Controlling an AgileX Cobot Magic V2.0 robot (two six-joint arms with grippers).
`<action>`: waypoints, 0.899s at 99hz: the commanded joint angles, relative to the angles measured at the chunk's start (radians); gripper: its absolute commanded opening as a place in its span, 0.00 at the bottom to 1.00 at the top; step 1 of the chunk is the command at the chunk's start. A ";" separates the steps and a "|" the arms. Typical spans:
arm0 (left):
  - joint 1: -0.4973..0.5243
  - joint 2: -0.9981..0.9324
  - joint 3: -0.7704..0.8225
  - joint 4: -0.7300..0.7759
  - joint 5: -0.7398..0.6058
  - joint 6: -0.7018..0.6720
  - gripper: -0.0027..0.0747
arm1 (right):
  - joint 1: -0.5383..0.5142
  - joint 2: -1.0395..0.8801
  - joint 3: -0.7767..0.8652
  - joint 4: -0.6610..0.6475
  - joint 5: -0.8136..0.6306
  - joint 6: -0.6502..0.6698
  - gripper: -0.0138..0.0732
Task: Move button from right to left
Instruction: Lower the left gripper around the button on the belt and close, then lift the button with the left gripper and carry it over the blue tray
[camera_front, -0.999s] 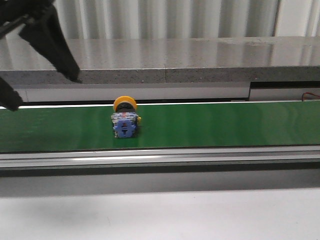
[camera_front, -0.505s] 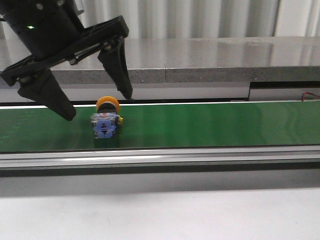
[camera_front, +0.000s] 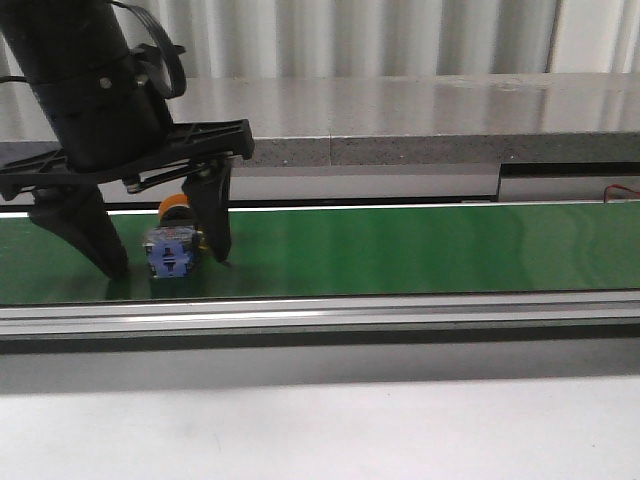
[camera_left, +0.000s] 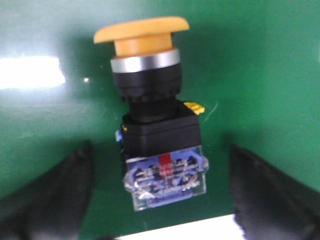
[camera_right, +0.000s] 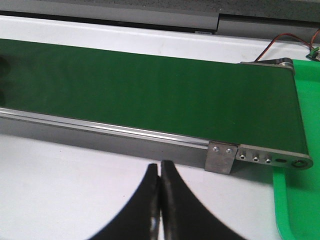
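Note:
The button (camera_front: 170, 250) lies on its side on the green conveyor belt (camera_front: 420, 250) at the left, blue block toward me, orange cap behind. My left gripper (camera_front: 165, 262) is open and lowered round it, one finger (camera_front: 85, 235) on each side with gaps to the block. In the left wrist view the button (camera_left: 155, 125) lies between the two black fingers (camera_left: 50, 195), orange cap far, blue block near, untouched. My right gripper (camera_right: 160, 172) is shut and empty over the white table, before the belt's right end; it does not show in the front view.
The belt (camera_right: 150, 95) runs left to right with a metal rail (camera_front: 400, 315) along its near edge and a grey stone ledge (camera_front: 420, 120) behind. A bright green tray (camera_right: 305, 150) lies past the belt's right end. White tabletop (camera_front: 320, 430) lies in front.
The button has travelled left along the belt. My left gripper has come down from above and now straddles it, fingers open.

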 joint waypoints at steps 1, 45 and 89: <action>-0.007 -0.040 -0.028 0.004 -0.024 -0.014 0.46 | 0.003 0.009 -0.024 -0.008 -0.078 -0.006 0.08; -0.007 -0.118 -0.028 0.047 0.027 -0.014 0.06 | 0.003 0.009 -0.024 -0.008 -0.078 -0.006 0.08; 0.131 -0.246 -0.028 0.152 0.179 0.064 0.06 | 0.003 0.009 -0.024 -0.008 -0.078 -0.006 0.08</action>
